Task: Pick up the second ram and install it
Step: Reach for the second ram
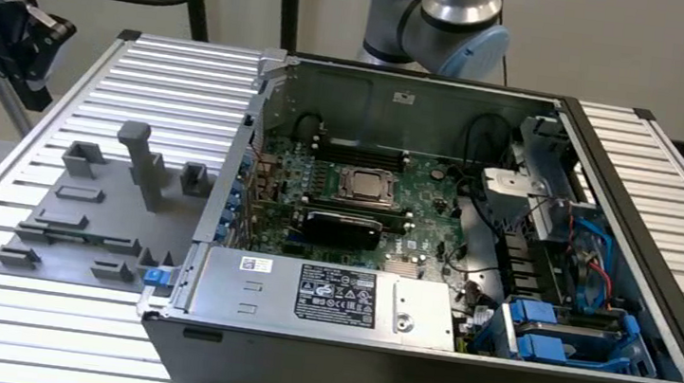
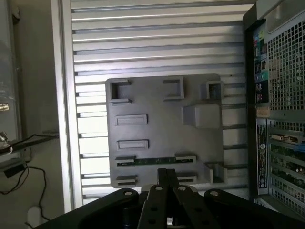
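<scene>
The second ram (image 2: pixel 152 161), a thin green circuit-board stick with a row of small dark parts, lay untouched in the fixture tray (image 2: pixel 162 124), bridging two slotted grey blocks near the tray's long edge, opposite its row of three open box-shaped blocks; the pick-up had not been made, and the whole install appeared still to be done. The gripper (image 2: pixel 167 174) hung well above the tray and apart from the stick, its dark fingers drawn together on nothing. The tray was matt grey plastic, flat, studded with square-cornered blocks, shallow slots and one taller post; it sat on a table (image 2: pixel 157 43) of ribbed, bright aluminium slats. Just beside the tray's edge at the exterior view's right stood the computer case (image 1: pixel 648 186), lid off, its walls dull sheet metal; inside lay the large green motherboard (image 1: pixel 432 187), crowded with chips and black cabling, a silver power supply (image 1: pixel 319 294) with a printed label, and blue plastic drive brackets (image 1: pixel 543 337); whether a stick already sat in the board's slots could not be made out.
</scene>
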Robot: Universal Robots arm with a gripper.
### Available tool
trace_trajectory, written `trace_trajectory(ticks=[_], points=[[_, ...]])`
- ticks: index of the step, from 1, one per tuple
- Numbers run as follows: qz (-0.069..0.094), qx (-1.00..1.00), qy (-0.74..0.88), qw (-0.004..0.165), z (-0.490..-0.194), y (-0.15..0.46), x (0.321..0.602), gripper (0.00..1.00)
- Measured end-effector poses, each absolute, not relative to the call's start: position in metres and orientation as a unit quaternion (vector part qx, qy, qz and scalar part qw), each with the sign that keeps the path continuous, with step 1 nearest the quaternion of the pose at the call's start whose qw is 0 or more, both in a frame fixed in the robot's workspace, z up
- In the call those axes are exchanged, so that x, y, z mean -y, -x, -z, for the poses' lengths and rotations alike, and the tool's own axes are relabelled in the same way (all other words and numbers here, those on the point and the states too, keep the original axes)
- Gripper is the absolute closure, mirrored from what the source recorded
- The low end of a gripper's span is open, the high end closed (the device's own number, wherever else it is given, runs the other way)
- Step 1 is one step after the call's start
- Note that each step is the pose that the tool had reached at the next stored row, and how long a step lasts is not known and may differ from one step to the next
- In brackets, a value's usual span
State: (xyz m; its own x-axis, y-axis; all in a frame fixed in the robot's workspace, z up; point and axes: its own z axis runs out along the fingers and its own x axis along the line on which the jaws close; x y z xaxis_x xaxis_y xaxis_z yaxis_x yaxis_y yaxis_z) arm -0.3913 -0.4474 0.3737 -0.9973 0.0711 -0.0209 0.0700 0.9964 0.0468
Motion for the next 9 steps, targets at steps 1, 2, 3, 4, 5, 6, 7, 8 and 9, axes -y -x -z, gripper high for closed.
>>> trace_trajectory(ticks=[1,2,3,4,5,6,7,8,9], points=[[-0.023,-0.999,-0.035,0.011,-0.3737,0.3914,0.4474,1.0],[-0.023,-0.999,-0.035,0.011,-0.3737,0.3914,0.4474,1.0],[-0.023,-0.999,-0.035,0.011,-0.3737,0.3914,0.4474,1.0],[-0.023,-0.999,-0.035,0.011,-0.3737,0.3914,0.4474,1.0],[-0.023,-0.999,-0.035,0.011,-0.3737,0.3914,0.4474,1.0],[-0.023,-0.999,-0.035,0.011,-0.3737,0.3913,0.4474,1.0],[-0.023,-0.999,-0.035,0.011,-0.3737,0.3914,0.4474,1.0],[-0.023,-0.999,-0.035,0.011,-0.3737,0.3913,0.4474,1.0],[-0.023,-0.999,-0.035,0.011,-0.3737,0.3914,0.4474,1.0]])
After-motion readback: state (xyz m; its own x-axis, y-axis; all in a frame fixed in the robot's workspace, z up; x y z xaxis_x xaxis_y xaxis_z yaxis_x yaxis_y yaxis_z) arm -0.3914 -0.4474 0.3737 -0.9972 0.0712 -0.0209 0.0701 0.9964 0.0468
